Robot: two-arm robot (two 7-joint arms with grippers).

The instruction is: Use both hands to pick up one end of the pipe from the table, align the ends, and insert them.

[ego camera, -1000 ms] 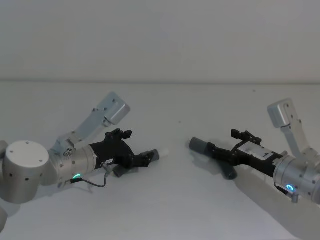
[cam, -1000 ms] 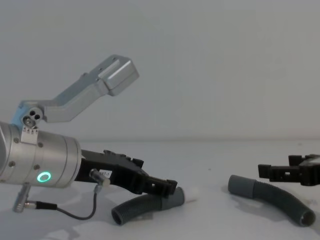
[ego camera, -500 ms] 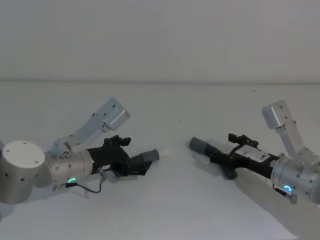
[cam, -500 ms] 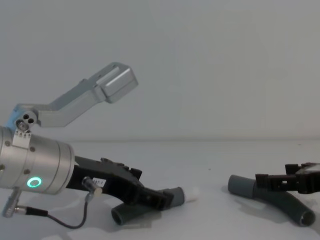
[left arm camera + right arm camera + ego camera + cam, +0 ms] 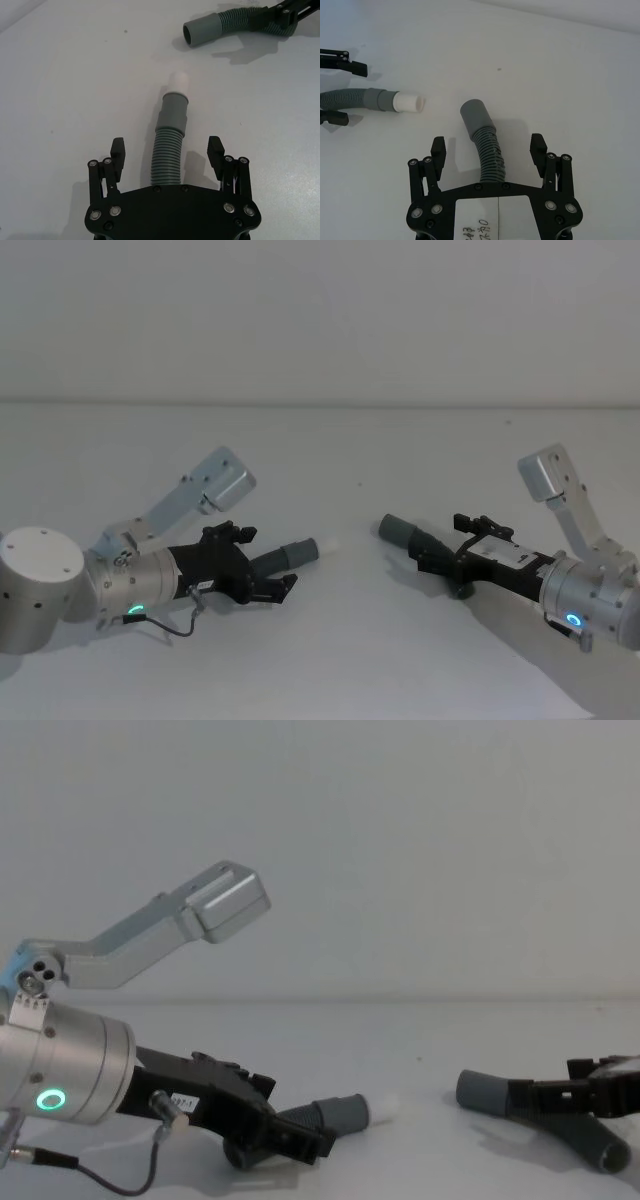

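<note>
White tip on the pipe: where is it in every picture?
Head view: the white tip sits mid-picture, left of the grey socket.
Chest view: the tip lies low, left of the socket.
Left wrist view: the tip lies ahead of the left gripper, facing the socket.
Right wrist view: the tip lies beside the socket.
Shared landmark: the grey socket.

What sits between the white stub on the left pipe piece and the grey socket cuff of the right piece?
Nothing: in the head view the table between the white stub and the socket cuff is bare; the two ends lie apart.
</note>
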